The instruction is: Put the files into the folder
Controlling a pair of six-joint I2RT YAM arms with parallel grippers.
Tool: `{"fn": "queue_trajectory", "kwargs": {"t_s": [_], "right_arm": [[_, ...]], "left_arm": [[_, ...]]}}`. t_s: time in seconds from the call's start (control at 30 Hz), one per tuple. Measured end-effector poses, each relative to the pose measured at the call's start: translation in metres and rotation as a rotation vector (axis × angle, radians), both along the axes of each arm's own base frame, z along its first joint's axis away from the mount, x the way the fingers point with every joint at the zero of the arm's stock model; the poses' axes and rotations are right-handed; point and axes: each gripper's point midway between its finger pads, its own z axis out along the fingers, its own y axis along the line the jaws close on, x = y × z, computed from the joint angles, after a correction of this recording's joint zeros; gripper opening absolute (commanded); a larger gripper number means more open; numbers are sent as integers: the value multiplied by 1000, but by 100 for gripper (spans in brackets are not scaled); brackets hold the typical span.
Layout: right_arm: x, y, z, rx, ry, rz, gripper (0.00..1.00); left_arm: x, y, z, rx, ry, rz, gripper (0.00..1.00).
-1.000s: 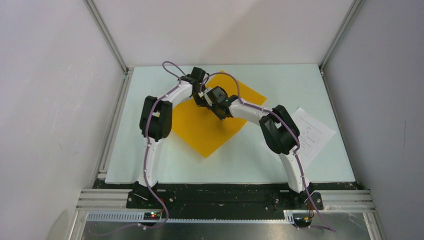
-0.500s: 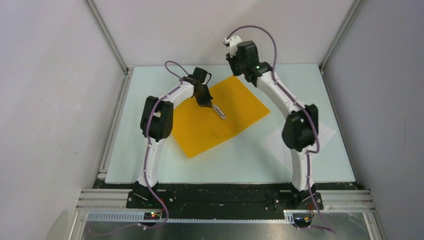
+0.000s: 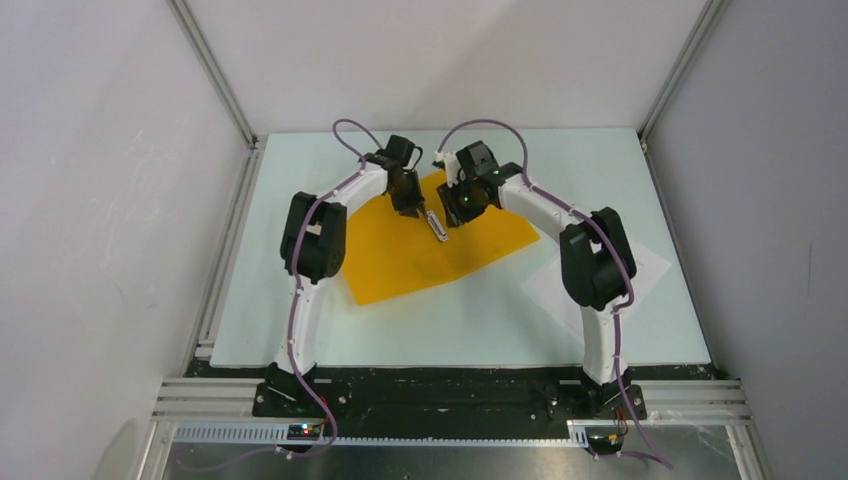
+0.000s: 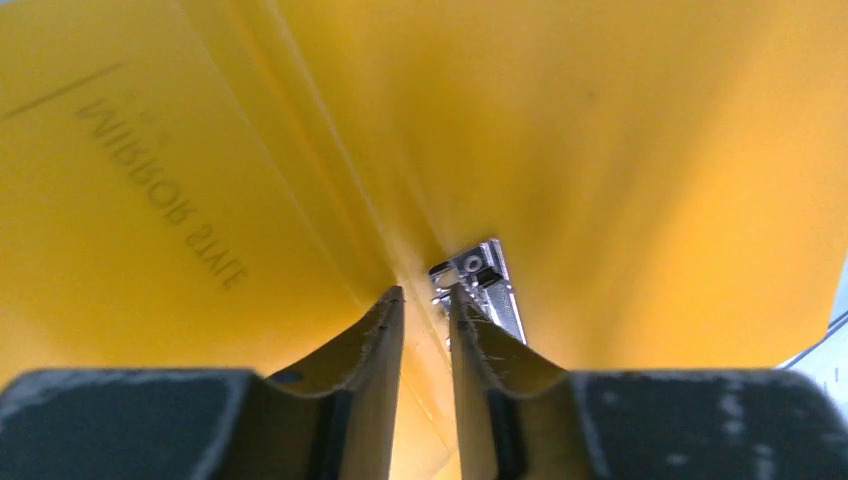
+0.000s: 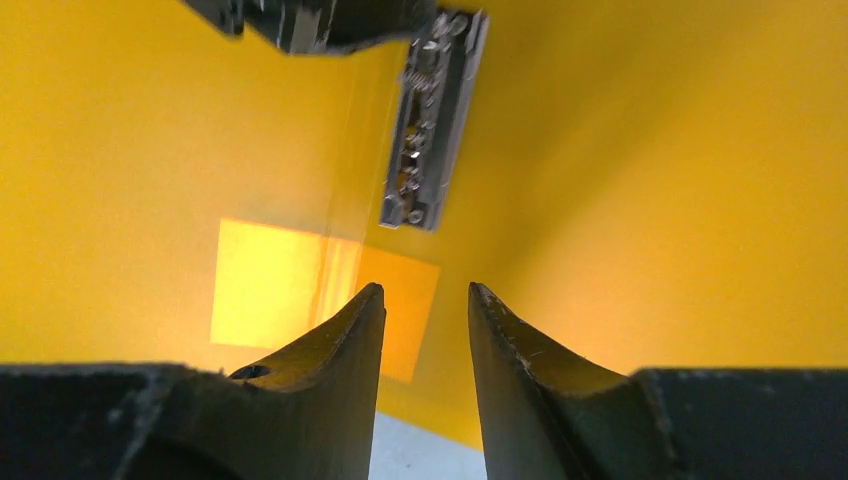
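Note:
The orange-yellow folder (image 3: 400,255) lies spread on the table with a metal clip (image 3: 437,226) at its middle fold. My left gripper (image 3: 414,207) hangs over that fold. In the left wrist view its jaws (image 4: 425,292) stand a narrow gap apart astride the crease, with the clip (image 4: 485,285) beside the right fingertip. My right gripper (image 3: 453,208) faces it from the right, open over the folder (image 5: 650,200) with nothing between its fingers (image 5: 425,287); the clip (image 5: 432,120) lies ahead of it. The white files (image 3: 648,268) lie at the right, partly under the right arm.
The pale table (image 3: 300,330) is boxed in by white walls with metal rails along its left side (image 3: 225,260) and right back corner. Both arms arch toward the middle, their wrists close together. A strip of table (image 5: 440,455) shows under the right fingers.
The right arm swung up to the back wall, then came down over the folder beside the left gripper. Both grippers opened. The folder turned, its near corner sliding left.

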Motion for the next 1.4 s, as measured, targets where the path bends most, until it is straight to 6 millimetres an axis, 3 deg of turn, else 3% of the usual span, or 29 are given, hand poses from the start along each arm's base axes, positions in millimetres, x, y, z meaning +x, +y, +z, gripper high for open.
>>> {"fn": "queue_trajectory", "kwargs": {"t_s": [0.07, 0.2, 0.3, 0.5, 0.7, 0.87, 1.1, 1.23, 1.3, 1.4], "right_arm": [[-17, 2, -16, -21, 62, 8, 42], [-26, 9, -17, -14, 85, 18, 42], [-26, 8, -17, -9, 93, 8, 42], [-18, -2, -17, -2, 97, -23, 39], [-22, -2, -25, -3, 118, -24, 31], [-40, 10, -40, -33, 113, 41, 23], [-79, 29, -64, -126, 56, 178, 22], [-66, 32, -61, -149, -29, 165, 17], [-57, 28, -60, -173, -64, 146, 6], [-49, 22, -60, -210, -99, 123, 1]], "left_arm": [[-2, 1, -1, 11, 7, -2, 42], [-4, 2, 0, 15, 10, -5, 38], [-4, 0, 0, 13, 10, -8, 33], [-11, -11, 0, 6, 15, -32, 33], [-17, -28, -1, -9, 11, -54, 11], [-18, -30, -2, -32, 31, -15, 1], [-19, -35, -2, -67, 66, 48, 0], [-20, -36, -2, -76, 76, 69, 0], [-19, -36, -2, -79, 80, 77, 0], [-19, -36, -2, -84, 84, 84, 0]]}}
